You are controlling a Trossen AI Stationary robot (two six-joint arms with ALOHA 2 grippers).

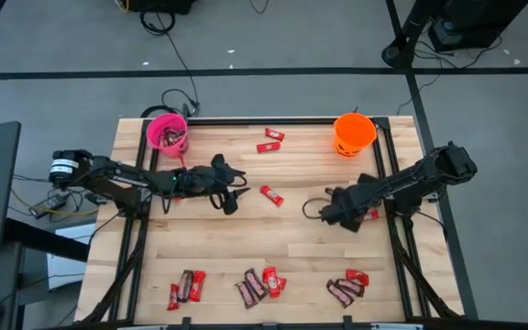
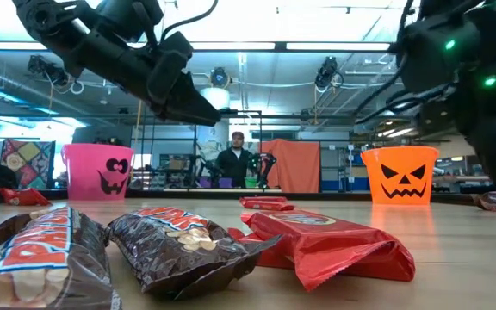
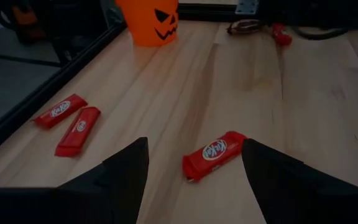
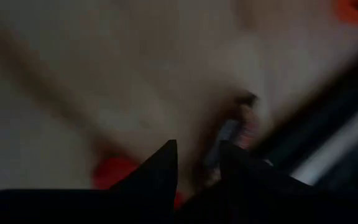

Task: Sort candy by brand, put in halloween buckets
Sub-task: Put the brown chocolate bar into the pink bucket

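My left gripper (image 1: 236, 189) hovers open over the table's middle. In its wrist view its fingers stand on either side of a red bar (image 3: 215, 154) that lies flat on the wood just ahead, untouched; this is the same red bar (image 1: 271, 194) seen from above. My right gripper (image 1: 324, 209) hangs low near the table's right side, beside another red bar (image 1: 369, 215); its wrist view is blurred. The pink bucket (image 1: 167, 131) and the orange bucket (image 1: 354, 133) stand at the far edge. Mixed red and brown bars (image 1: 259, 284) lie in piles along the near edge.
Two red bars (image 1: 269, 141) lie between the buckets near the far edge. Three small piles sit along the near edge: left (image 1: 186, 287), middle, and right (image 1: 348, 286). Black frame rails (image 1: 392, 174) border the table. A person (image 2: 235, 159) stands in the room behind.
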